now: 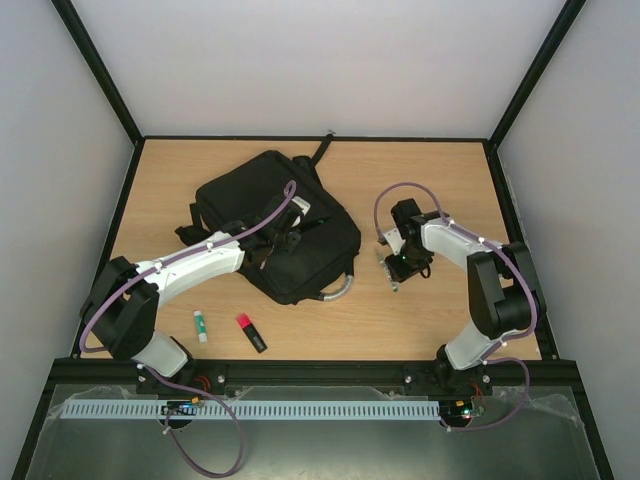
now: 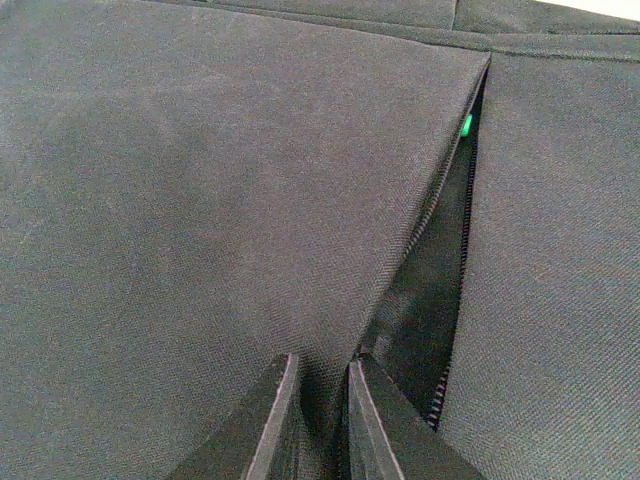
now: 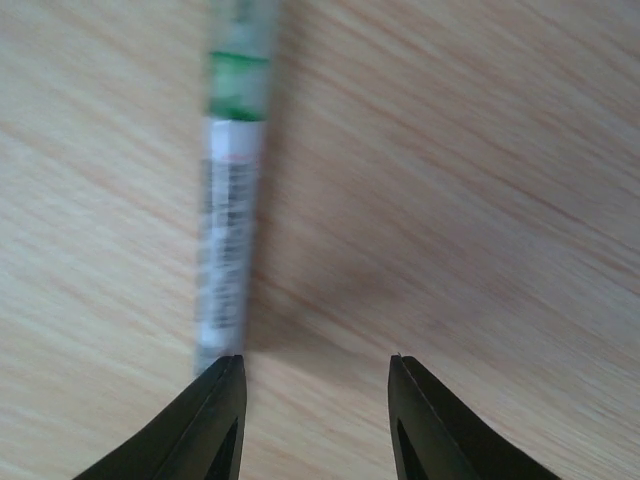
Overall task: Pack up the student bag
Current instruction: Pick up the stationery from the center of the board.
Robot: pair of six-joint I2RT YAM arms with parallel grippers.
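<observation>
Right pincer (image 3: 315, 372) beside pen (image 3: 228, 230), label print unreadable

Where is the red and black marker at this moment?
In the top view, the marker lies on the table near its front edge on the left, just right of the white tube.

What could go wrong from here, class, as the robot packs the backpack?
1. The right claw is open, but the pen lies beside one of its fingers, not centred between them. Closing may nudge the pen away or catch only its end.
2. The left claw pinches just a thin fold of the backpack beside the zipper opening. The fabric could slip free and the narrow gap fall shut.
</observation>
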